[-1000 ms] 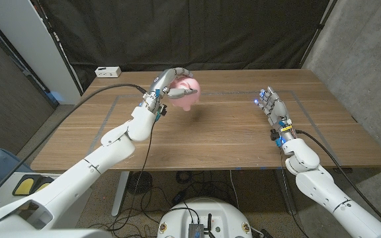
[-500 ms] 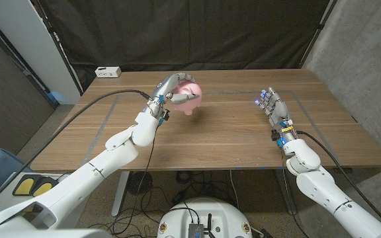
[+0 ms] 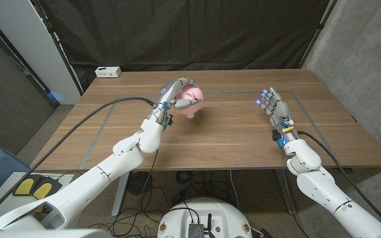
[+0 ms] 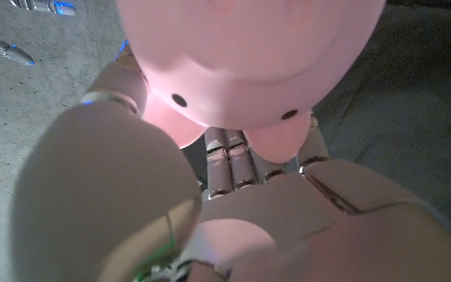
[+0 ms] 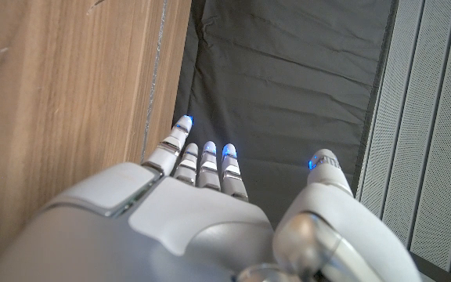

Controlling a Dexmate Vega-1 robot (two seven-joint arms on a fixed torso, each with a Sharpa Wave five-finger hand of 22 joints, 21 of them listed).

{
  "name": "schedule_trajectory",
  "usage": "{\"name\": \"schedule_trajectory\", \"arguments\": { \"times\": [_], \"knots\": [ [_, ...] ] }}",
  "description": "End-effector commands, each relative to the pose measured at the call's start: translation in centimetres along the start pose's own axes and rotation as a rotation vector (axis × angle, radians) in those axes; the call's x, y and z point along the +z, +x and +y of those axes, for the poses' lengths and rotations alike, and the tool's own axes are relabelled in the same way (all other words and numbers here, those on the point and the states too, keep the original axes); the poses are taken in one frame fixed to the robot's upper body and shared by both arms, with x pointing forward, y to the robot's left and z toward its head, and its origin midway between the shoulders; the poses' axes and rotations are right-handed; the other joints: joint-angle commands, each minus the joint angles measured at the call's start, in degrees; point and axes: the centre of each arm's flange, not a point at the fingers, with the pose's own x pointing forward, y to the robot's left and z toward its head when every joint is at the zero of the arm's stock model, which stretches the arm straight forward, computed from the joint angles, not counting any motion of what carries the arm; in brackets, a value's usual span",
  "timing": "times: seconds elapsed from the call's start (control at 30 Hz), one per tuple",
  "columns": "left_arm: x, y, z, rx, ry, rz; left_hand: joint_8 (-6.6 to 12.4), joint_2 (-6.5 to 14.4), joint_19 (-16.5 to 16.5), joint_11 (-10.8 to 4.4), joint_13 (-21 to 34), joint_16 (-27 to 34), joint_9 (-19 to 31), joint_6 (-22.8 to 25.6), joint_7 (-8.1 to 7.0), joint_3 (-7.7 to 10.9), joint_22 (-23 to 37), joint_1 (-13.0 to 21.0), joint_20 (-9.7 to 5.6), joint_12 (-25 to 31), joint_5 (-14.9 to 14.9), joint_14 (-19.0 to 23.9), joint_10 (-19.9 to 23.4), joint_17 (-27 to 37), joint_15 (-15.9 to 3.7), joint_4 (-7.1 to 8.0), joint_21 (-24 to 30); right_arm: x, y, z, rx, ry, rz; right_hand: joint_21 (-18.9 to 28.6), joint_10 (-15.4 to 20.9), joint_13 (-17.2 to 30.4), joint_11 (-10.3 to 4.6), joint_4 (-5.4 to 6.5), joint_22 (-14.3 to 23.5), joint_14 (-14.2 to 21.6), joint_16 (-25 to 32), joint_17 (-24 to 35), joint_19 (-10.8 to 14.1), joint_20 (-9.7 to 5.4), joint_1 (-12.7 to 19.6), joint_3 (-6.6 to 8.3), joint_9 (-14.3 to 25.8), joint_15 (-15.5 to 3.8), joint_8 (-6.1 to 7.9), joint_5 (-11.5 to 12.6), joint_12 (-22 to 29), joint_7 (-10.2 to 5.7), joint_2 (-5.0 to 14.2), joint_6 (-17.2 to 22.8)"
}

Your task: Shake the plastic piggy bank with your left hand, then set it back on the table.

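A pink plastic piggy bank (image 3: 190, 102) hangs in the air above the middle of the wooden table (image 3: 230, 139), gripped from the side by my left hand (image 3: 172, 92). In the left wrist view the pink piggy bank (image 4: 249, 55) looms close, its eyes and ears toward the camera, with my left hand (image 4: 233, 204) wrapped around it. My right hand (image 3: 274, 108) stands at the table's right side, fingers straight and apart, holding nothing. The right wrist view shows the right hand (image 5: 210, 211) from behind, fingers extended beside the table edge.
A small white box (image 3: 108, 72) sits at the table's back left corner. Dark curtains hang behind the table. Thin tape lines mark a rectangle on the tabletop (image 3: 111, 112).
My left hand has carried the piggy bank to the right and lower, toward the table's middle, with the left arm stretching further in. The right hand has stayed put.
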Motion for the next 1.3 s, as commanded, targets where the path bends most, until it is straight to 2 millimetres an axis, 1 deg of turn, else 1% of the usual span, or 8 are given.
{"name": "schedule_trajectory", "arguments": {
  "times": [0.03, 0.2, 0.43, 0.7, 1.13, 1.3],
  "knots": [
    [-0.8, -0.9, -2.5, -0.015, -0.033, 0.041, -0.05, 18.8, 6.1, -0.05, 0.3, 0.2, 0.2, 0.5, 0.10, 0.29, 0.2, 19.2, -6.16, -0.1, 0.1, 0.5, 0.5, 0.1, 0.21, 0.09, 0.4, -0.1, -0.1, -0.1, -0.005, 0.004, 0.003, -0.2, 0.2, 0.4, 0.41, 0.13, 0.3, 0.4, -0.1, 0.3, 0.6, -0.11, 0.5, -0.25, 0.1, 0.22, -0.05, 0.3, -0.2, 0.29, -0.02, 0.2],
    [-1.1, -1.0, -2.9, -0.033, -0.035, 0.054, -0.10, 18.8, 6.1, -0.07, 0.4, 0.1, 0.3, 0.4, 0.13, 0.28, 0.2, 19.3, -6.16, -0.1, 0.1, 0.4, 0.7, 0.1, 0.06, 0.04, 0.4, -0.2, -0.1, -0.1, -0.009, 0.006, 0.004, -0.2, 0.2, 0.4, 0.36, 0.13, 0.3, 0.4, -0.1, 0.3, 0.6, -0.16, 0.5, -0.25, 0.1, 0.21, -0.04, 0.3, -0.2, 0.25, -0.01, 0.2],
    [-1.4, -1.7, -3.7, 0.042, -0.034, 0.045, -0.09, 18.8, 6.0, -0.01, 0.4, 0.1, 0.3, 0.6, 0.12, 0.22, 0.2, 19.2, -6.11, -0.2, 0.1, 0.5, 0.7, 0.2, 0.04, 0.09, 0.4, -0.3, -0.1, 0.1, -0.006, 0.005, 0.006, -0.2, 0.2, 0.4, 0.39, 0.14, 0.3, 0.4, -0.1, 0.3, 0.6, -0.13, 0.5, -0.27, 0.1, 0.24, -0.05, 0.3, -0.2, 0.24, -0.01, 0.2],
    [-1.8, -1.9, -4.8, 0.015, -0.041, 0.051, 0.00, 18.8, 6.1, -0.14, 0.5, 0.2, 0.4, 0.8, 0.00, 0.18, 0.2, 19.2, -6.13, -0.2, 0.1, 0.8, 1.1, 0.2, -0.06, 0.09, 0.5, 0.0, -0.1, 0.1, -0.008, -0.001, 0.004, -0.2, 0.2, 0.4, 0.40, 0.13, 0.3, 0.4, -0.1, 0.3, 0.6, -0.11, 0.5, -0.28, 0.1, 0.19, -0.04, 0.3, -0.2, 0.26, -0.01, 0.2],
    [-2.1, -1.9, -5.4, -0.016, -0.048, 0.059, -0.05, 18.8, 6.1, -0.04, 0.7, 0.1, 0.5, 0.9, 0.08, 0.13, 0.2, 19.2, -6.16, -0.4, 0.0, 0.7, 1.1, 0.3, 0.04, 0.07, 0.6, 0.1, 0.0, 0.0, -0.008, -0.001, 0.002, -0.2, 0.3, 0.4, 0.42, 0.14, 0.3, 0.3, -0.2, 0.3, 0.6, -0.18, 0.5, -0.30, 0.1, 0.24, -0.05, 0.3, -0.1, 0.23, 0.01, 0.2],
    [-2.3, -1.9, -5.7, -0.047, -0.052, 0.065, -0.22, 18.8, 5.7, 0.17, 0.8, -0.1, 0.6, 0.5, -0.09, 0.05, 0.2, 19.2, -6.12, -0.8, 0.0, 0.3, 0.4, 0.3, 0.07, 0.08, 0.6, 0.0, 0.0, 0.0, -0.009, 0.001, 0.005, -0.2, 0.2, 0.4, 0.38, 0.13, 0.3, 0.4, -0.1, 0.3, 0.6, -0.16, 0.5, -0.30, 0.1, 0.19, -0.05, 0.3, -0.2, 0.23, 0.02, 0.2]
  ]
}}
